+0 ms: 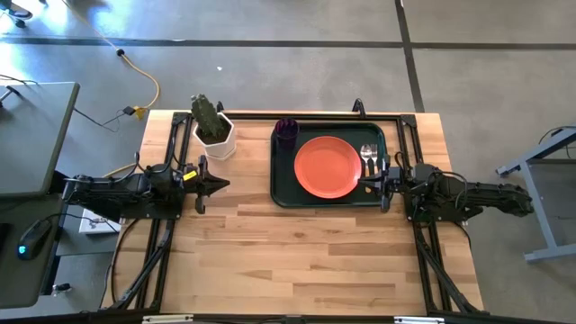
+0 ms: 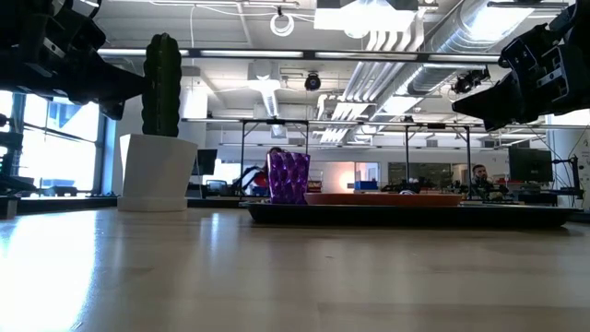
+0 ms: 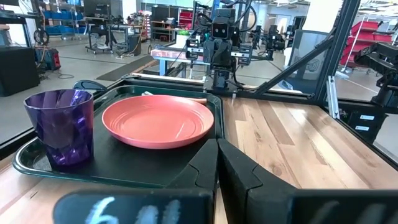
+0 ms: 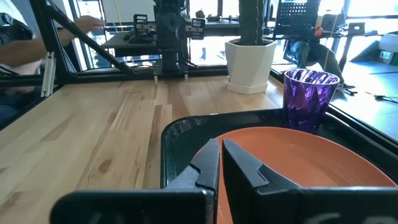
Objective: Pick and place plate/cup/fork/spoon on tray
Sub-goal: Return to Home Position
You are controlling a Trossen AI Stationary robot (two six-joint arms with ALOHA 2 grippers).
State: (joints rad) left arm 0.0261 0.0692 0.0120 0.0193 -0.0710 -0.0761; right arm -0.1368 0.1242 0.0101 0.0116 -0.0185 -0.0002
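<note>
Your left gripper hovers above bare wood on the left half of the table, fingers together, holding nothing, aimed across at the tray. Your right gripper sits over the tray's right edge beside the plate; its fingers are also pressed together and hold nothing.

Look outward from there and you find the tray lying with its long axis across the table, left to right, on the far half of the wood. The plate rests flat in its middle. The cup stands upright in the tray's far left corner, mouth up, near the plate but apart from it. The fork lies in the strip between the plate and the tray's right rim, its long axis running front to back, tines toward the far edge; its handle end passes under your right gripper. The spoon lies beside the fork.

Just left of the tray, a white pot with a green cactus stands on the wooden table.

Beyond the table you see an open workshop with ceiling ducts, strip lights, metal frames and a person seated far back.
</note>
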